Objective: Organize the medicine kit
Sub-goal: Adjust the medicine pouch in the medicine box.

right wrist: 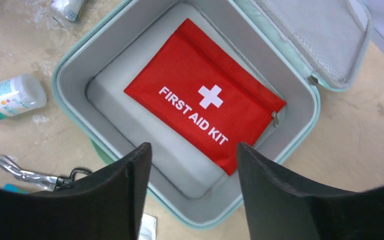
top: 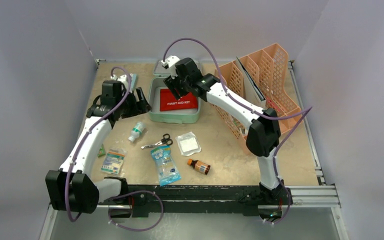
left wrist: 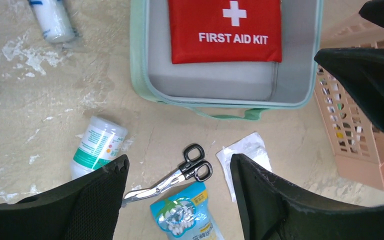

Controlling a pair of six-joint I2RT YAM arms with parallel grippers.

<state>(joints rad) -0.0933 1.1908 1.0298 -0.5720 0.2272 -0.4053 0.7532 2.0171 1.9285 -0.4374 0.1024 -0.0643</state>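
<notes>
Medicine kit (top: 174, 118) open, red pouch (top: 179, 99) inside: "FIRST AID KIT".
Left gripper (left wrist: 178, 160) spread empty at kit's 9 o'clock; right gripper (right wrist: 194, 147) same, above it.

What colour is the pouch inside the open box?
The pouch is red with white lettering; clearest from right wrist.

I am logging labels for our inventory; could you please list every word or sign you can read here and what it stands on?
"FIRST AID KIT": white letters on the red pouch lying in the medicine kit.
White cross sign: on the same pouch, above the words.
Green label of the white bottle: print too small to read.
Print on the blue packet: blurred.
Labels of the brown bottle and the flat packet: too small to read.
</notes>
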